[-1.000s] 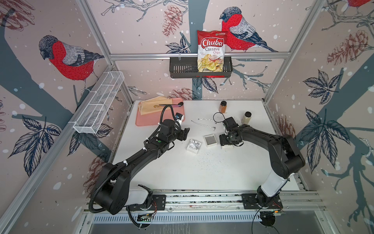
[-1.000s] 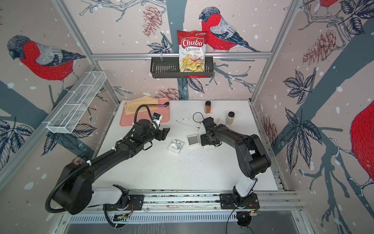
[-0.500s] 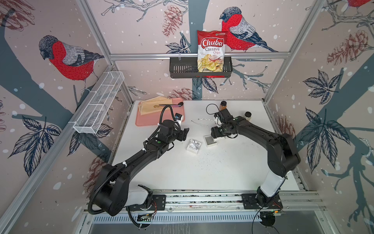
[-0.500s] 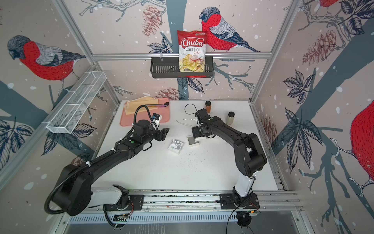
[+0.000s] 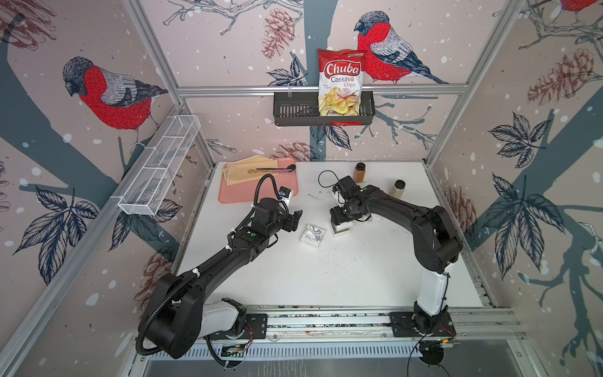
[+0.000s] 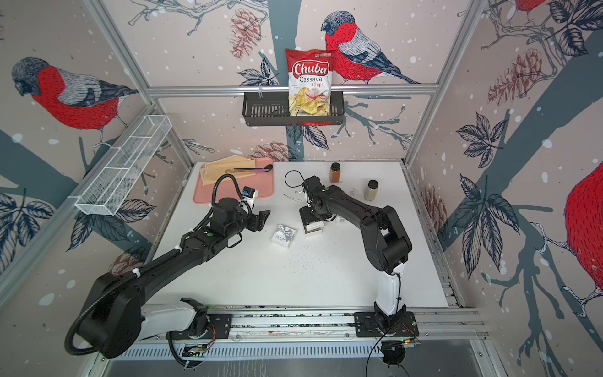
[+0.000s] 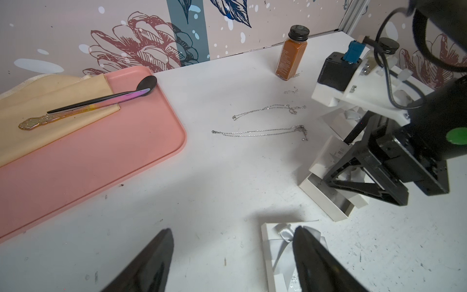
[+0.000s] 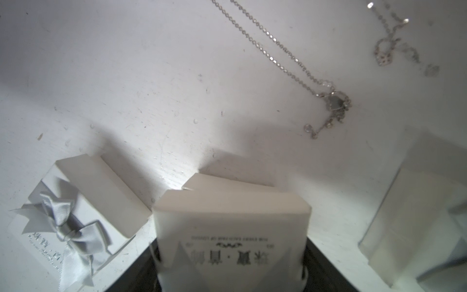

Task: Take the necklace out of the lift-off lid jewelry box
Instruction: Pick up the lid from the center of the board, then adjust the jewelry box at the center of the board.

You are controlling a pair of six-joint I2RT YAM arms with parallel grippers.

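The right gripper (image 5: pixel 339 220) points down over the open box base (image 7: pixel 331 202). Its jaws stand wide and press both sides of a white printed block (image 8: pixel 232 227), which fills the gap between them and tilts up out of the base. Directly beneath that gripper, the base lies flat on the table (image 5: pixel 326 277), with its grey inside partly showing. Beyond the right gripper's fingertips, on the side away from its arm, a silver necklace (image 7: pixel 257 132) lies stretched out on the bare table. It is outside the box and touches neither the gripper nor the base, and its pendant end is the end nearer the gripper. A second chain (image 7: pixel 267 108) lies just past it, farther from the gripper, and the two chains run roughly side by side. The left gripper (image 5: pixel 293 220) has its jaws spread apart with nothing between them. The lid with the grey bow (image 5: pixel 312 235) rests on the table just ahead of this gripper, well below its fingertips. It lies between the two grippers, beside the base but apart from it. The left gripper does not touch the lid.
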